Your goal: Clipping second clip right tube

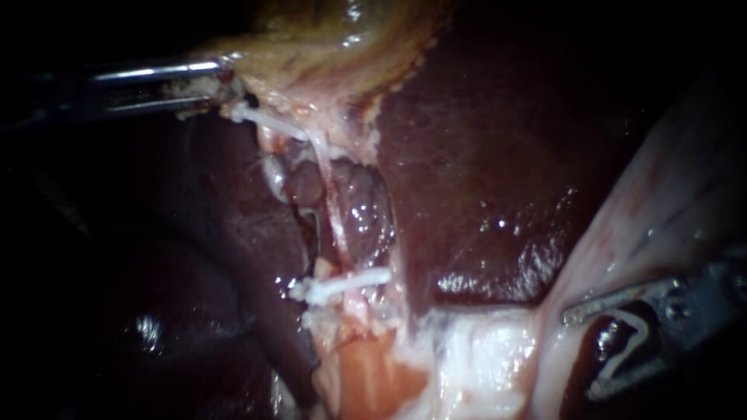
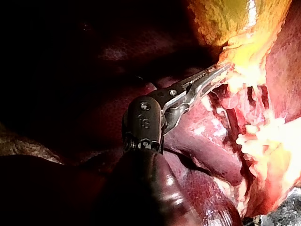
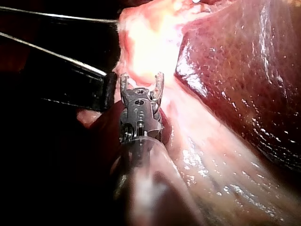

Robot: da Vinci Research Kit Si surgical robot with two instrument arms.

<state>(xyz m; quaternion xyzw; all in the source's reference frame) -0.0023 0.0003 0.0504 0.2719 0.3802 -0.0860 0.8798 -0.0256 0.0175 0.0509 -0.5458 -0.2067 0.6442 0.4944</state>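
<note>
Left instrument (image 1: 222,92): came in from the left, jaws clamped tight on the pale edge of the gallbladder (image 1: 327,39). No gap to speak of. The left wrist view showed the same thing, the long toothed jaws (image 2: 218,73) closed on that bright fringe of tissue right under the yellow gallbladder (image 2: 235,19).

Right instrument (image 1: 603,346): sat low at the right, jaws spread wide in a V.

Loaded clip (image 1: 640,330): a white curved strip that lined the inside of both right jaws, so they were carrying it and nothing else. In the right wrist view the jaws (image 3: 141,82) stood apart like a little fork against pale tissue; I couldn't make out the clip there.

Tube (image 1: 331,202): a thin pale strand that ran down the cleft in the liver (image 1: 482,155), below the gallbladder. Honestly couldn't tell which tube was the right one.

Clip on the tube (image 1: 350,281): white, lay crosswise at the tube's lower end.

Gap: the right jaws were well apart from the tube, off beside a fold of pale tissue (image 1: 669,202), with dark liver in between.
</note>
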